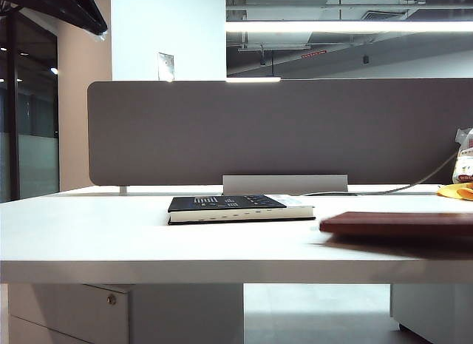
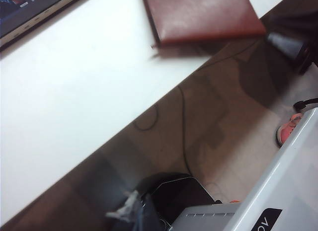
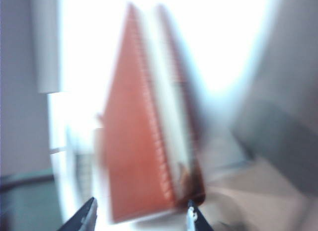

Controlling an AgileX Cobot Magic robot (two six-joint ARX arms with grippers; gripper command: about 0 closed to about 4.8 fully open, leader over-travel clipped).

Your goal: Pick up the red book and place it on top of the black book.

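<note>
A: Item one, hidden or unclear?
B: The right wrist view was heavily blurred. The right tool [image 3: 141, 216] showed only two dark fingertips [image 3: 84, 218] at the bottom edge, standing wide apart and closing on the red book [image 3: 139, 141], seen corner-on with pale page edges showing. The left tool appeared at the top left of the exterior view, shut on nothing. In the exterior view no other arm or tool was visible.

A: Item two, the task's things?
B: Red book [image 1: 399, 223]: lower right of the exterior frame, just above the tabletop [image 1: 89, 226], cut off by the right edge, its outline soft. In the left wrist view it [image 2: 201, 15] lay at the top centre, cut by the frame's top edge. Black book [image 1: 236, 208]: centre of the exterior frame, flat, white print on the cover, cream page edges with notches facing the camera, well apart from the red book. Only its corner [image 2: 30, 10] showed at the upper left of the left wrist view.

A: Item three, surface and room?
B: White tabletop; grey partition [image 1: 281, 129] behind it; a cable [image 1: 399, 187] running along the back at right; a yellow object [image 1: 457, 191], partly cropped, at the right edge; drawer unit [image 1: 66, 311] below at lower left; ceiling light strips at the top.
</note>
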